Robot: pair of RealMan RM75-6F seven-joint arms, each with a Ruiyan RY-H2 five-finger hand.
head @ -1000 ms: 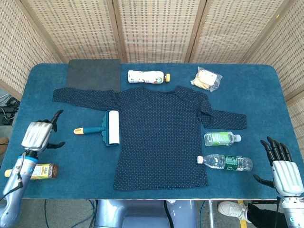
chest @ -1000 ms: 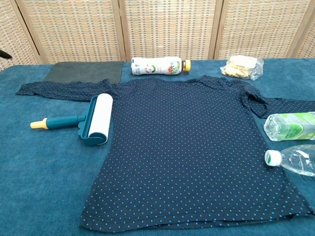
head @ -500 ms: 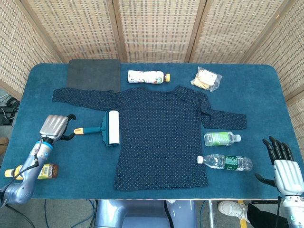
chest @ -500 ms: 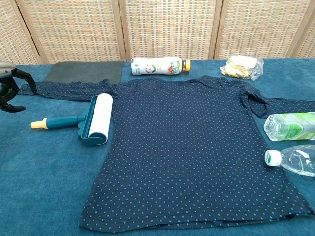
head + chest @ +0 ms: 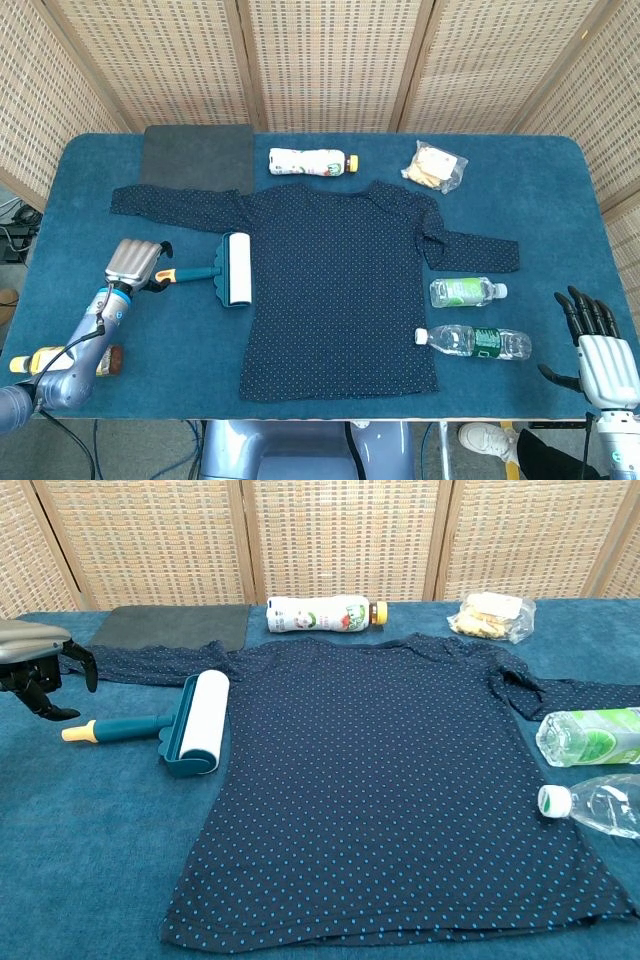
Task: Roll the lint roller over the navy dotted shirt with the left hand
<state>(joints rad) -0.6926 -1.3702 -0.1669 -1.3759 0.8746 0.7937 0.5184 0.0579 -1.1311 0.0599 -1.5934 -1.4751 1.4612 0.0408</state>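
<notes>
- Teal plastic lint roller lies flat on the blue cloth table, its white sticky drum resting across the left edge of the navy dotted shirt; handle points left and ends in a yellow cap.
- Left hand hovers just over the yellow handle tip, palm down, dark fingers curled downward but apart, holding nothing. Whether it touches the cap cannot be told.
- Shirt spread flat in mid-table, soft fabric with small pale-blue dots, sleeves stretched left and right.
- Right hand at the near right table edge, well apart from the shirt; black fingers spread and upright, nothing in them.
- Dark grey flat mat at far left, partly under the left sleeve.
- White printed bottle lying on its side, far of the collar.
- Crinkled clear snack bag at far right.
- Two clear plastic water bottles on their sides, right of the shirt: green-label bottle, and nearer, dark-label bottle.
- Brown bottle with a yellow cap on its side at near left, beside the left forearm.
</notes>
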